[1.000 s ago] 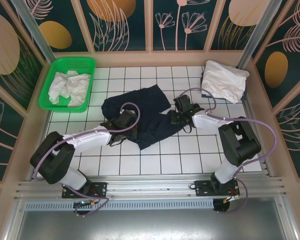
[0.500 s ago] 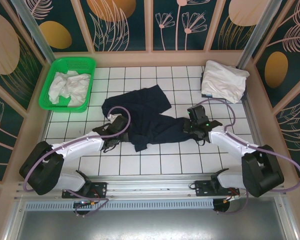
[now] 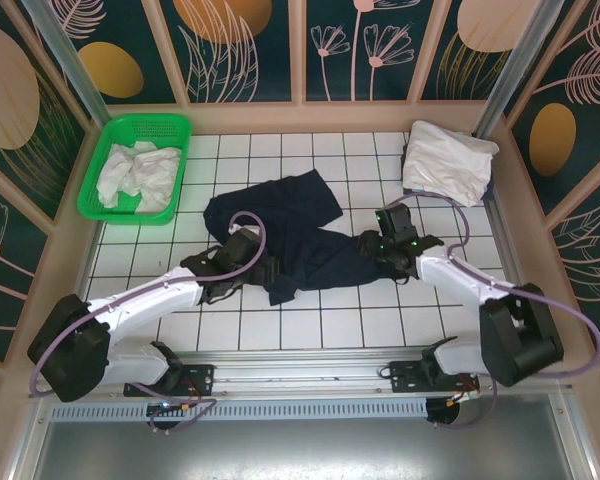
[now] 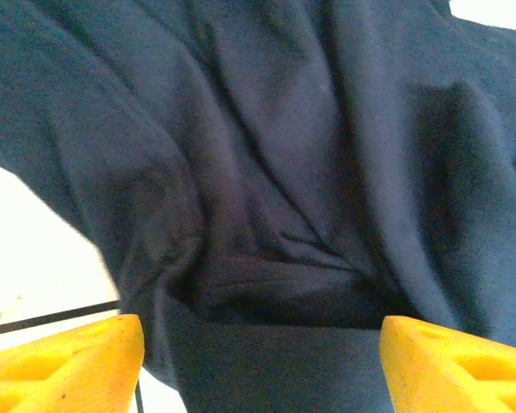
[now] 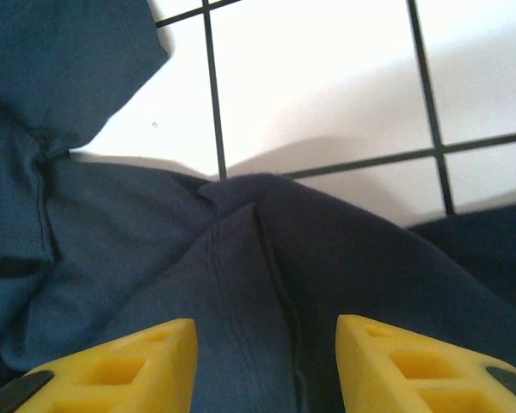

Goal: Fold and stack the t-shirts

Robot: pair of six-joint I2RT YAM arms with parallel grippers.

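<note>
The dark navy t-shirt lies rumpled and spread sideways on the tiled table's middle. My left gripper is at its left edge, its yellow fingers wide apart over loose navy folds; nothing is clamped. My right gripper is at the shirt's right end, open, its fingertips straddling a raised seam fold without pinching it. A white t-shirt lies folded at the back right corner. More white t-shirts sit crumpled in the green basket.
The green basket stands at the back left corner. Low walls fence the white tiled table on three sides. Bare tiles run along the front between the shirt and the arm bases.
Both grippers have gone from shut to open, letting go of the navy t-shirt. The arms first drew apart, stretching the shirt sideways, then eased slightly back inward.
</note>
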